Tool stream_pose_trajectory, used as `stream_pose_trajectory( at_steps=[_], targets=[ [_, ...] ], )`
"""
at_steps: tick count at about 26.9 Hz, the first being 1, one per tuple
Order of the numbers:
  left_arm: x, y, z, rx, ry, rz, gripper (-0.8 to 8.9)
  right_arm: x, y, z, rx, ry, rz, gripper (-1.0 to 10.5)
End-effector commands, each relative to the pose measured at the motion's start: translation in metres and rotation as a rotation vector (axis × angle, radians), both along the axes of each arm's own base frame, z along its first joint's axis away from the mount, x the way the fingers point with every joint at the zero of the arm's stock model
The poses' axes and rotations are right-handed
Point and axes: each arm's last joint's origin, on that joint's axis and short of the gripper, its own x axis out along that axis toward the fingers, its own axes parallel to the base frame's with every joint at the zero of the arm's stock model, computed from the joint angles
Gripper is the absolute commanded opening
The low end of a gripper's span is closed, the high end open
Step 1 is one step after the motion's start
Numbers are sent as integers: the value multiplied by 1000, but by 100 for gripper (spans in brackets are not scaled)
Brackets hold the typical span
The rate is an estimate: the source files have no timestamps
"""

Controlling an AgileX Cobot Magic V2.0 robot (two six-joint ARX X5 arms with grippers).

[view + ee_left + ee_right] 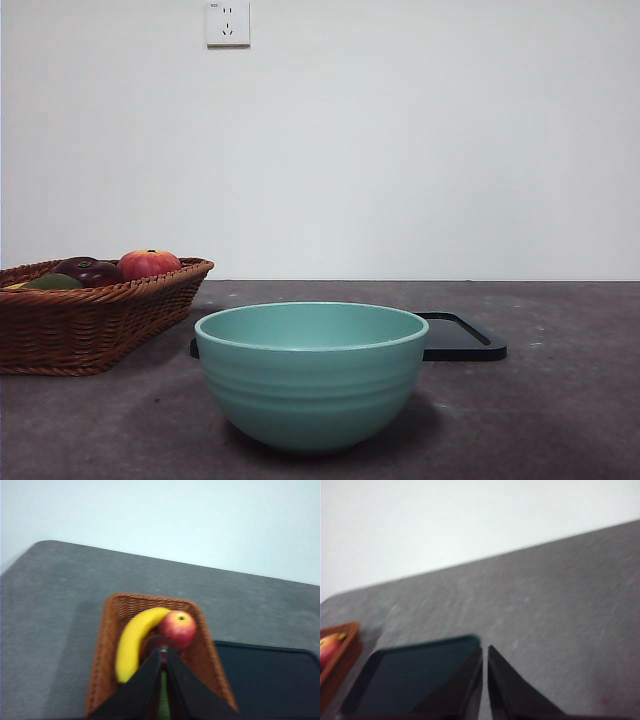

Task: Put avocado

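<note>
A: Where is the avocado (54,282)?
B: In the wicker basket (95,325) at the left of the tabletop (560,400), at the near-left end of the fruit, beside a dark maroon fruit (88,269) and a red apple (149,263). In the front view only its dull green top shows over the rim.
A: And the left tool (163,652)?
B: It is held up short of the basket, pointing nearly level, jaws drawn together with only a thin slit between them and nothing held. In its wrist view its tips line up with the maroon fruit, next to the apple and a banana (133,641).
A: The right tool (485,650)?
B: Jaws closed too, empty, held up short of a black tray (410,677), well apart from the basket.
A: Anything else?
B: A teal bowl (311,375) stands nearest the front camera, with the tray behind it. Neither arm shows in the front view.
</note>
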Motion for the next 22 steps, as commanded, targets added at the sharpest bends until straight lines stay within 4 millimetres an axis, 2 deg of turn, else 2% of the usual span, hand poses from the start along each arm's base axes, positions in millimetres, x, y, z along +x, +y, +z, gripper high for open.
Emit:
stream_pose_trajectory(
  at_steps=[1,5,12,18,22],
  targets=[
    [1,-2,20,-22,14,-59,16,4,3,17,-7,52,58,11],
    [5,-5,37,-45,96,-151,16,11,8,38,-53,112,162,11],
    [16,-12,46,-79,247,-342,16,24,20,62,-150,200,356,11],
    [17,-21,44,-98,286,-477,16,25,33,62,-89,243,559,11],
    [14,-23,42,-142,326,-527,32,19,32,54,-88,345,567,12]
  ],
)
